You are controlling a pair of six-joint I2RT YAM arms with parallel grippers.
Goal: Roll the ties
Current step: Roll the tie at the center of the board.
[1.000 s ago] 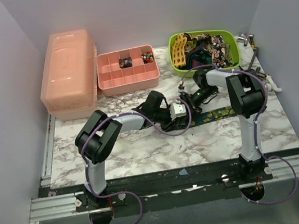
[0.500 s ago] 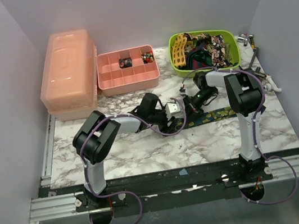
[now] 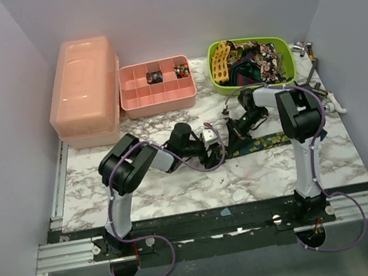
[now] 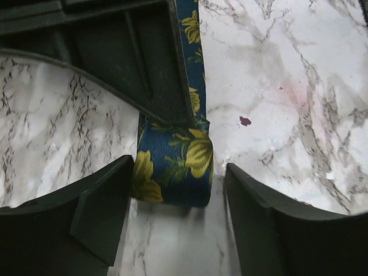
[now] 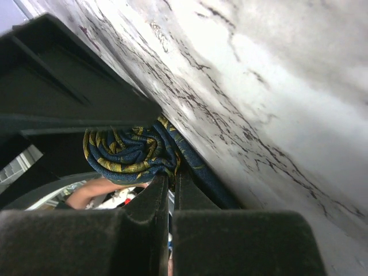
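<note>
A dark navy tie with yellow flowers (image 3: 267,142) lies flat on the marble table, its left end wound into a roll (image 4: 172,172). My left gripper (image 4: 178,230) is open, its fingers standing on either side of the roll with a gap on the right. My right gripper (image 5: 171,187) is shut, its tips pinching the edge of the roll (image 5: 126,152) where the flat strip leaves it. In the top view both grippers meet mid-table, the left gripper (image 3: 212,153) beside the right gripper (image 3: 229,138). More ties (image 3: 255,56) are piled in the green basket.
The green basket (image 3: 219,76) stands at the back right. A pink compartment tray (image 3: 159,98) and a pink lidded box (image 3: 85,90) are at the back left. Small metal tools (image 3: 312,61) lie by the right wall.
My left gripper has opened off the roll. My right gripper has shut on the roll's edge.
</note>
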